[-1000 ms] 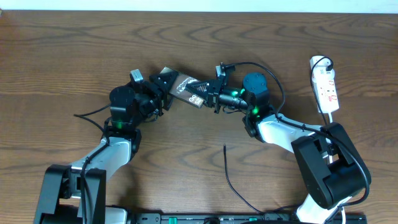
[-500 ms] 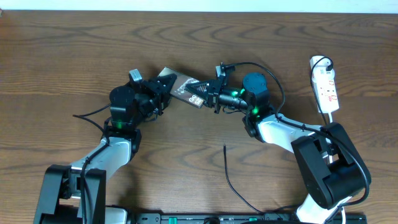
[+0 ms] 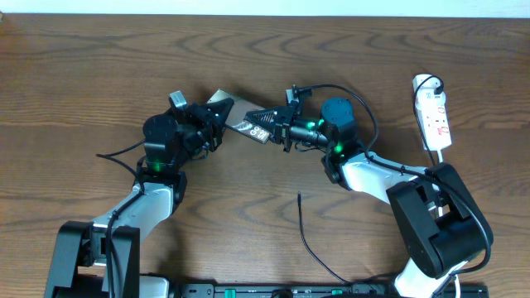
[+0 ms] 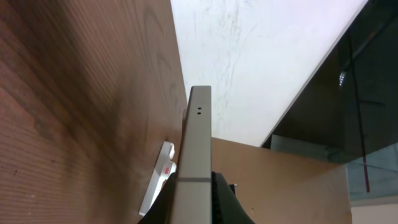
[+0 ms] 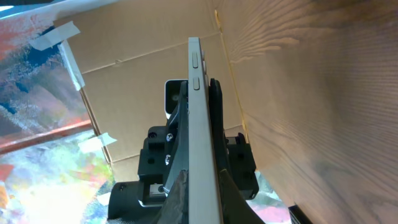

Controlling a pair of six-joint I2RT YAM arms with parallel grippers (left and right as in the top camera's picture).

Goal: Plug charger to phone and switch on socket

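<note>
The phone is held up off the table between both arms, its lettered face tilted. My left gripper is shut on its left end and my right gripper is shut on its right end. In the left wrist view the phone shows edge-on between the dark fingers, with the white socket beyond it. The right wrist view also shows the phone edge-on in my right gripper. The charger lies loose on the table, its plug tip pointing away from me. The socket lies at the far right.
The socket's white cord leaves its near end. The right arm's base stands at the front right. The left arm's base is at the front left. A thick black robot cable arcs over the right wrist.
My left gripper has closed onto the phone's left end. The left wrist has shifted slightly left. The right gripper has kept its hold on the phone.
</note>
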